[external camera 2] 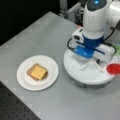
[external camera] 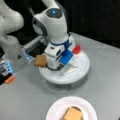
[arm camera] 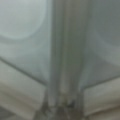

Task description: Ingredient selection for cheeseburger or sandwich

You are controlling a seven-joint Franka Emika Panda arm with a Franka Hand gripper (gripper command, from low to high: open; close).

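Note:
My gripper (external camera: 59, 67) is lowered onto the white round tray (external camera: 80, 72) near its middle, and the white and blue hand hides its fingertips in both front views. A tan toast square (external camera: 40, 60) lies at the tray's left edge, just beside the hand. A red disc (external camera: 77, 49) sits on the tray's far rim; the red disc (external camera 2: 113, 68) and a green piece (external camera 2: 117, 48) also show at a front view's right. The sandwich (external camera 2: 37, 72) rests on a white plate (external camera 2: 23, 81): toast, brown patty, yellow cheese on top. The wrist view shows only the tray's dividers (arm camera: 63, 62) up close.
The robot's base (external camera: 12, 50) stands at a front view's left, with a small orange object (external camera: 10, 79) in front of it. The white plate (external camera: 56, 110) lies near the grey table's front edge. Black background lies beyond the table.

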